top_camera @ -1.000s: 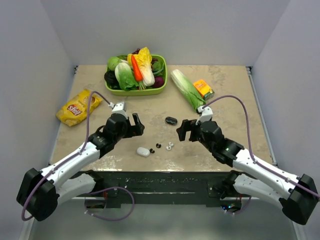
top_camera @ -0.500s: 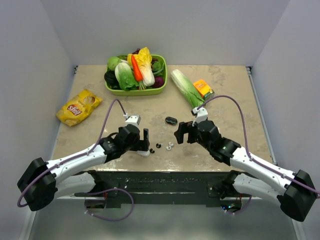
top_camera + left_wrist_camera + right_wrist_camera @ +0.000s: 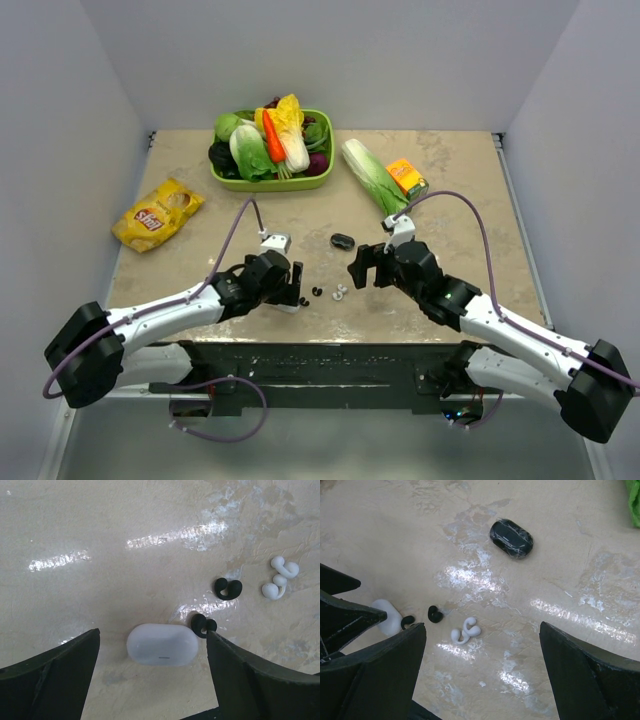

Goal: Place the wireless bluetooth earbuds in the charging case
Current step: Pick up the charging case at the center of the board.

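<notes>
The white case (image 3: 161,645) lies between the spread fingers of the left pincer (image 3: 152,631), long axis across the gap; the right pincer (image 3: 482,625), also spread, is farther from it.

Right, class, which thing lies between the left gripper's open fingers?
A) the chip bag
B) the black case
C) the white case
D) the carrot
C: the left wrist view shows the white case lying between the spread fingers of the left gripper, while the black case sits farther off, outside them.
</notes>
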Robot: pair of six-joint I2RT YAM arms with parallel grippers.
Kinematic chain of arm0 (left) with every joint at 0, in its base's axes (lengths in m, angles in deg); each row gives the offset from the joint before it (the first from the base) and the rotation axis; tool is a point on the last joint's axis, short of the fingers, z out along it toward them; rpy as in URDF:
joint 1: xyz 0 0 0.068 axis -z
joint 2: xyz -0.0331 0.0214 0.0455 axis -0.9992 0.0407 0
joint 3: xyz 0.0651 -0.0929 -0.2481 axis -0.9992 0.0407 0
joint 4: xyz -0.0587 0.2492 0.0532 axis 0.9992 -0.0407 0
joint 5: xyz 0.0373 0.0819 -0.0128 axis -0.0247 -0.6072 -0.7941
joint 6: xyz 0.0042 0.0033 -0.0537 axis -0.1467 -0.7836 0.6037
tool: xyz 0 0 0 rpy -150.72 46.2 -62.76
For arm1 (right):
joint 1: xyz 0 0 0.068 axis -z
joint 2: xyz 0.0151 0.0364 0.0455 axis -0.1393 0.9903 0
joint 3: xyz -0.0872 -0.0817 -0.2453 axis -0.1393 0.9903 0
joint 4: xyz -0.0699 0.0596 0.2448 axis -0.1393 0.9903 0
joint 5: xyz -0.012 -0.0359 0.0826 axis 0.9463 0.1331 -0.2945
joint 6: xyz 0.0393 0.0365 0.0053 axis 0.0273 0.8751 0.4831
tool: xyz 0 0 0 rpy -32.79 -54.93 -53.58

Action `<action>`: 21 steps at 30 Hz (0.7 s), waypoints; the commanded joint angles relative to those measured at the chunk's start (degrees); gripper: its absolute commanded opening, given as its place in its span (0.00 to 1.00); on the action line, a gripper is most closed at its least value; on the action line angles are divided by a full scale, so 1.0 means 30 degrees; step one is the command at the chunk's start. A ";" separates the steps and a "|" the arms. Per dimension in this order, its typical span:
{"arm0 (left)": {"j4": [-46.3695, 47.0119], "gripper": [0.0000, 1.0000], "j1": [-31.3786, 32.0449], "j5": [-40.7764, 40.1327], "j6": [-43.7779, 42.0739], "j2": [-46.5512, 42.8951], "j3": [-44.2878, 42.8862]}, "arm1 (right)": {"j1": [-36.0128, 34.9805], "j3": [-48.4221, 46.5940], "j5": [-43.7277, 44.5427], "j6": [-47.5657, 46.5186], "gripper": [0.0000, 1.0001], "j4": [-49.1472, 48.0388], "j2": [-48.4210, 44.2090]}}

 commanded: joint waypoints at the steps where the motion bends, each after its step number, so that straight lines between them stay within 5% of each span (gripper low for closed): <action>1: 0.0104 0.90 0.0354 0.0527 -0.0576 -0.0126 0.0030 | 0.0012 0.0137 -0.0297 -0.0136 0.98 -0.0764 -0.0347; 21: -0.0951 0.88 0.0970 0.0880 -0.1192 0.1514 -0.0292 | 0.0012 0.0225 -0.0591 -0.0165 0.98 -0.0970 -0.0055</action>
